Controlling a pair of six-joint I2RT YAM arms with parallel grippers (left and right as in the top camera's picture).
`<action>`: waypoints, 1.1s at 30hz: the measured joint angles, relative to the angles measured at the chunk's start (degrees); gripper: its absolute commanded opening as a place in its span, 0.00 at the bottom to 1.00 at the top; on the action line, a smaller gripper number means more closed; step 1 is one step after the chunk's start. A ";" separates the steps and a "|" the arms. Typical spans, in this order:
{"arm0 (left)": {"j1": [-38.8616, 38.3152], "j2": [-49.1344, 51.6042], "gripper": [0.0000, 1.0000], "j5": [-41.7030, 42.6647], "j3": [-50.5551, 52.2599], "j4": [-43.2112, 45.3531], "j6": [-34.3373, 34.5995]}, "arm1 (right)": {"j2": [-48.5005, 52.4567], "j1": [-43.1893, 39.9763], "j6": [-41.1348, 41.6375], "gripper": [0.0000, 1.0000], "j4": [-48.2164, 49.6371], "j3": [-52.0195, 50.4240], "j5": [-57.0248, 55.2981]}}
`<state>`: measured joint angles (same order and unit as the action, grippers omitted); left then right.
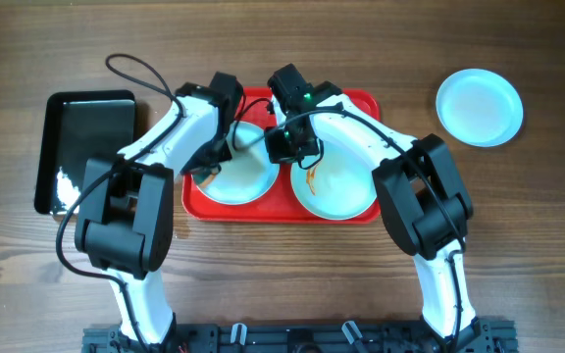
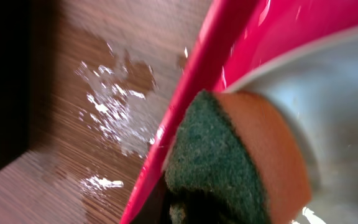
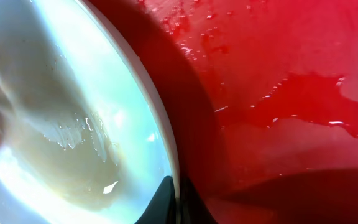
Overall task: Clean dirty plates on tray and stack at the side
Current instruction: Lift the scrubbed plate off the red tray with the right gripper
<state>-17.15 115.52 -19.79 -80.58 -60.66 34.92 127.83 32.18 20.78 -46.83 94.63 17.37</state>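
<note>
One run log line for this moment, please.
left end effector: sponge on left plate | right end effector: at its rim | third plate: off tray
</note>
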 measured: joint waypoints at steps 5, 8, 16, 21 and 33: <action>0.81 -1.49 0.04 1.66 -5.81 -2.62 0.39 | -0.61 -0.37 0.17 0.04 -0.74 0.02 -1.90; 1.20 -6.05 0.04 6.88 -7.76 -2.45 -0.28 | -2.78 -0.50 0.15 0.04 -1.46 0.02 -5.31; 1.16 -21.86 0.04 16.68 -9.40 -6.10 -2.99 | -14.93 -0.50 0.15 0.04 -0.76 0.02 -19.54; 1.14 -23.69 0.04 16.98 -9.49 -10.86 -4.92 | -20.87 -0.50 -2.25 0.04 0.50 0.02 -28.98; 1.16 -23.61 0.04 13.84 -9.38 -13.75 -6.16 | -23.93 8.74 -19.26 0.04 5.57 0.02 -58.23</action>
<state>-15.99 91.92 -5.96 -89.95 -74.41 28.75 103.90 40.93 1.52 -41.25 94.65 -40.86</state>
